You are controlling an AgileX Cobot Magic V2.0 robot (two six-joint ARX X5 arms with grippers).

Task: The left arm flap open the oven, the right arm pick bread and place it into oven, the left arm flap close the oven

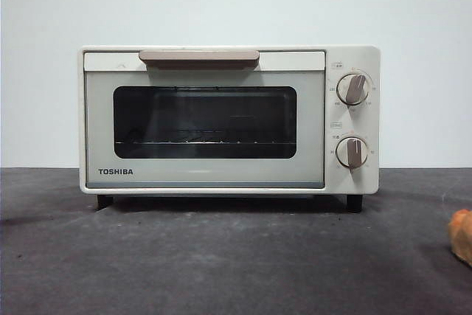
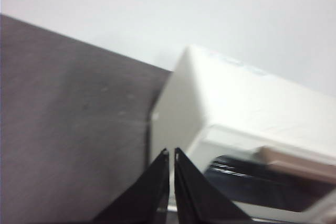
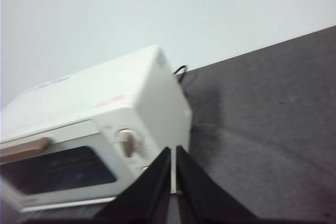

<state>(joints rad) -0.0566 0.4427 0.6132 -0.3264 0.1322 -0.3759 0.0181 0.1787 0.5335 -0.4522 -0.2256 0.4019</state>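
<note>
Oven (image 1: 228,119) sits shut on the dark surface (image 1: 221,263), handle (image 1: 199,57) along the door's top edge. Bread (image 1: 462,235) lies at the surface's right edge, apart from the oven. My left hand (image 2: 171,153) and right hand (image 3: 174,149) both hang in front of the oven, pinched closed, holding nothing.
</note>
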